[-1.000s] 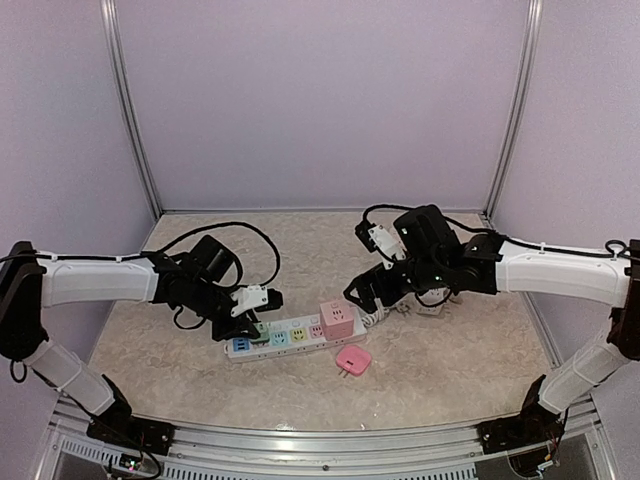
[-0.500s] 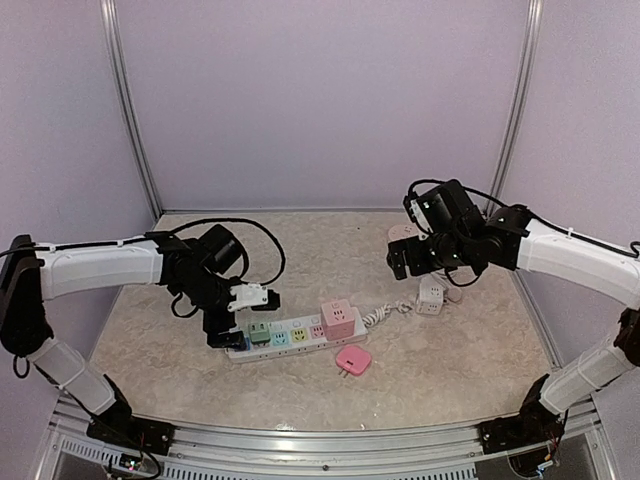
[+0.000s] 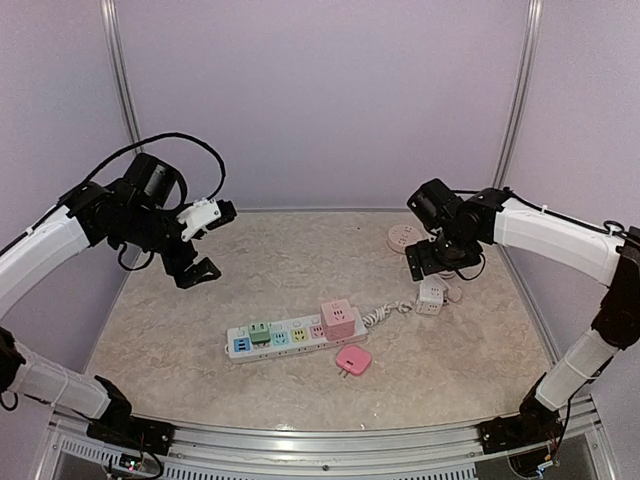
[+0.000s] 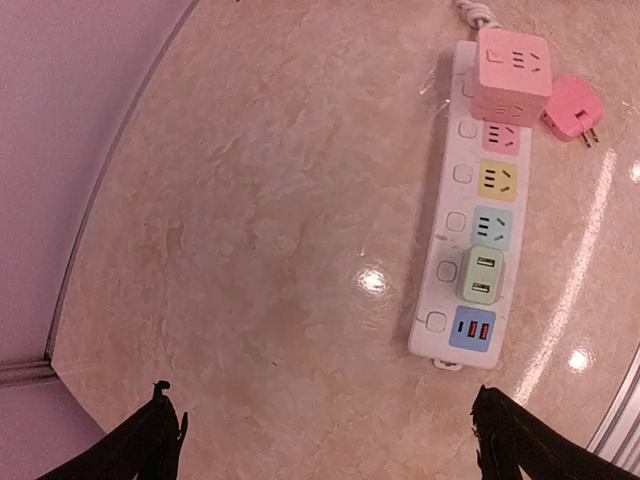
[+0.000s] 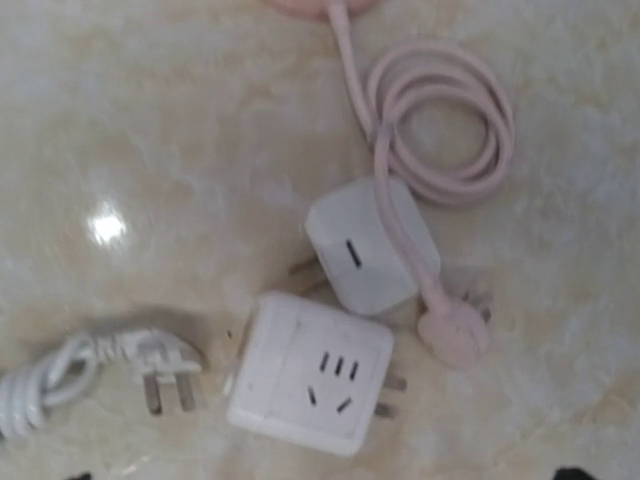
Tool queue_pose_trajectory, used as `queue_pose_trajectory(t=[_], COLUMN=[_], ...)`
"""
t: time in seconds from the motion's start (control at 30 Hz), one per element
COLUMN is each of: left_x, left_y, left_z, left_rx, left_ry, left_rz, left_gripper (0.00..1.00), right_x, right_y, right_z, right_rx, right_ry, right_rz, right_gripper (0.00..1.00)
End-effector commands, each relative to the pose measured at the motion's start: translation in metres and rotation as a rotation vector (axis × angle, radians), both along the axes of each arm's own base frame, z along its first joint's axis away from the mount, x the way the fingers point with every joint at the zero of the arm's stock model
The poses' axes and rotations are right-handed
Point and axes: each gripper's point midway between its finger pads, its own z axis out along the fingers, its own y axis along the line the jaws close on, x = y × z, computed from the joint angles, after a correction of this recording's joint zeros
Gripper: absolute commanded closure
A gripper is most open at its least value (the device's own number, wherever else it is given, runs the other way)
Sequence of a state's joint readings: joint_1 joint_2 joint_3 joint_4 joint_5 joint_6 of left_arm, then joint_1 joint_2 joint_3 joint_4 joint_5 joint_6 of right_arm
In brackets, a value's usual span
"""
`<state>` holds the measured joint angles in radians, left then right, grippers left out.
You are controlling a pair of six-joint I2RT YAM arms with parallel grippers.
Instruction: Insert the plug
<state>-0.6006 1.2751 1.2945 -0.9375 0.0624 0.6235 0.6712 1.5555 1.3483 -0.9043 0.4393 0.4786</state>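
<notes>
Fingers (image 4: 152, 440) open on left gripper (image 3: 220, 240) and right gripper (image 3: 425, 262), gripping nothing; pale green square plug (image 4: 480, 275) sitting seated, left of centre, in white plastic power strip (image 4: 441, 238).

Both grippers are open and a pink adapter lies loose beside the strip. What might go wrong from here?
1. The loose pink adapter lies flat, close beside the power strip. A finger coming down there may shove the strip instead of getting a clean grip.
2. Under the right gripper, the white cube adapter, a smaller white adapter and the pink cable crowd together. Closing there could snag the cable or the wrong block.
</notes>
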Motion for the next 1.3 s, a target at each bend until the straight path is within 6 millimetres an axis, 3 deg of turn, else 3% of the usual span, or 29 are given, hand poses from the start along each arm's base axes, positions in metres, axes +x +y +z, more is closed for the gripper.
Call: queue_pose_trajectory(t=[0.0, 0.17, 0.27, 0.47, 0.67, 0.87, 1.0, 1.13, 1.17, 1.27], left_x=[0.01, 0.006, 0.001, -0.023, -0.026, -0.024, -0.022, -0.017, -0.016, -0.015], left_y=[0.042, 0.094, 0.104, 0.096, 0.096, 0.105, 0.108, 0.118, 0.119, 0.124], left_z=[0.017, 0.001, -0.009, -0.029, -0.035, -0.04, -0.042, -0.044, -0.044, -0.043], left_rx=[-0.102, -0.08, -0.077, -0.155, -0.145, -0.108, -0.107, -0.108, -0.109, -0.12], left_ry=[0.059, 0.185, 0.157, 0.197, 0.214, 0.173, 0.175, 0.177, 0.176, 0.173], left_rz=[0.333, 0.564, 0.562, 0.523, 0.52, 0.526, 0.536, 0.58, 0.587, 0.609], left_gripper=[0.01, 0.01, 0.01, 0.01, 0.01, 0.01, 0.01, 0.01, 0.01, 0.01], right_x=[-0.007, -0.009, -0.013, -0.03, -0.041, -0.037, -0.034, -0.015, -0.01, 0.006], right_y=[-0.004, 0.006, 0.014, 0.041, 0.051, 0.056, 0.084, 0.104, 0.106, 0.112], right_z=[-0.01, -0.024, -0.029, -0.029, -0.038, -0.031, -0.031, -0.044, -0.051, -0.076], right_rx=[-0.002, 0.043, 0.082, 0.216, 0.25, 0.267, 0.372, 0.363, 0.339, 0.277], right_ry=[0.059, 0.093, 0.121, 0.136, 0.162, 0.14, 0.146, 0.16, 0.173, 0.208], right_rz=[-0.051, -0.047, -0.029, 0.078, 0.125, 0.148, 0.229, 0.256, 0.245, 0.222], right_gripper=[0.03, 0.08, 0.09, 0.1, 0.11, 0.12, 0.13, 0.14, 0.17, 0.4])
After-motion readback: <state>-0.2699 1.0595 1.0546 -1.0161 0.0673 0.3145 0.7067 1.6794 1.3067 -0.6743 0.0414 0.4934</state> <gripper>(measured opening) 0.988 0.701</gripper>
